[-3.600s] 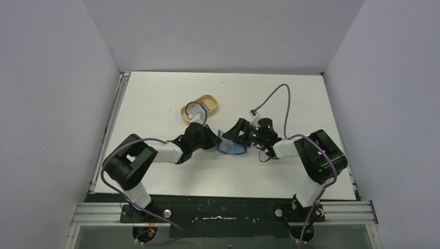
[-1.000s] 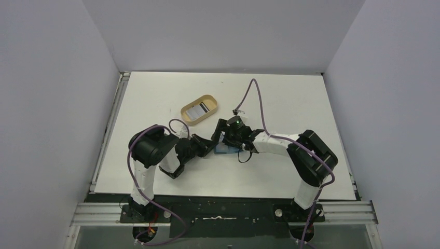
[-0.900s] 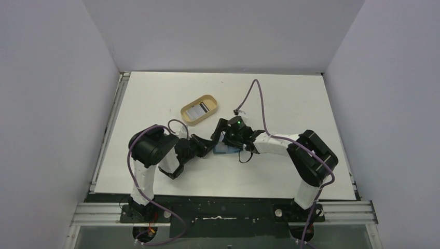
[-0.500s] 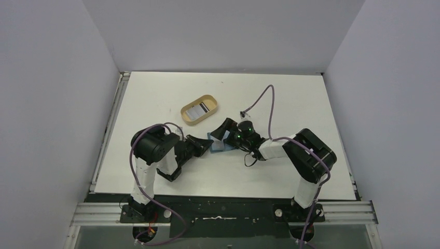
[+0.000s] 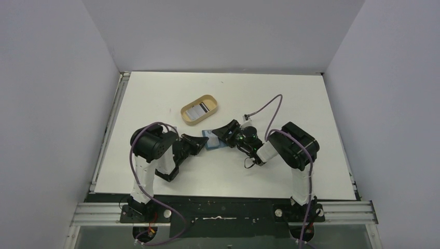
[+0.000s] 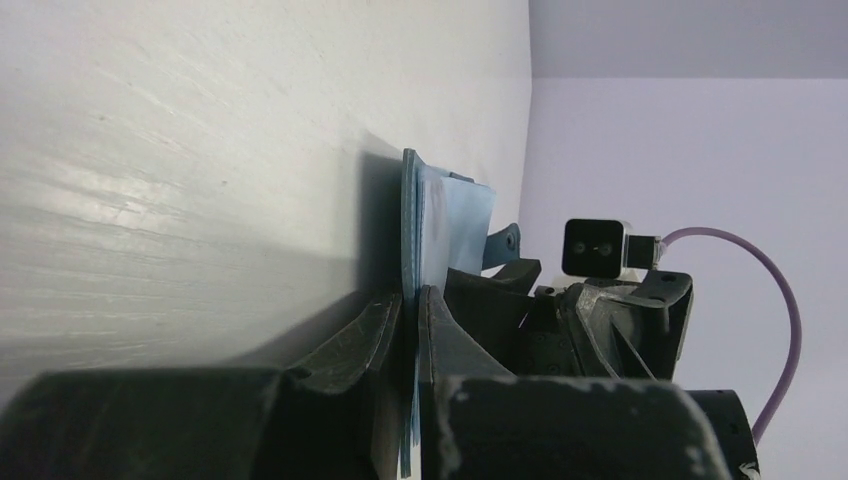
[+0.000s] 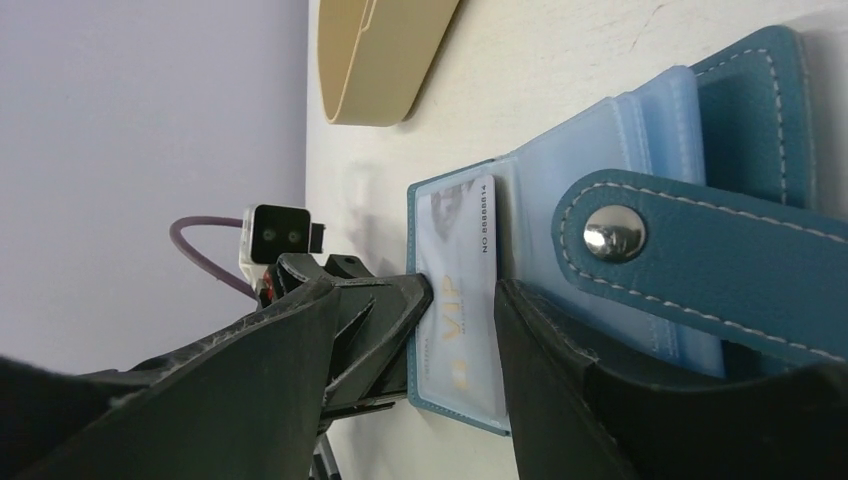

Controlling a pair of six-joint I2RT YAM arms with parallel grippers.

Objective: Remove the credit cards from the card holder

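Observation:
The teal card holder (image 5: 213, 141) lies open on the table between my two grippers. My left gripper (image 5: 204, 141) is shut on its left edge; the left wrist view shows the holder (image 6: 408, 215) edge-on between the closed jaws (image 6: 410, 300). My right gripper (image 5: 224, 133) is open, its fingers either side of the holder's left page. In the right wrist view (image 7: 415, 300) a whitish card marked VIP (image 7: 455, 290) sits in a clear pocket, with the snap tab (image 7: 640, 240) to its right. Another card (image 5: 197, 109), whitish with a dark stripe, lies in the tray.
The oval tan tray (image 5: 206, 98) stands just behind and left of the holder, and its side shows in the right wrist view (image 7: 385, 55). Purple cables loop over both arms. The white table ends at grey walls on three sides.
Both grippers and the card holder have shifted a little to the left. The right arm has folded in closer, and the left arm has drawn back, still gripping the holder's edge.

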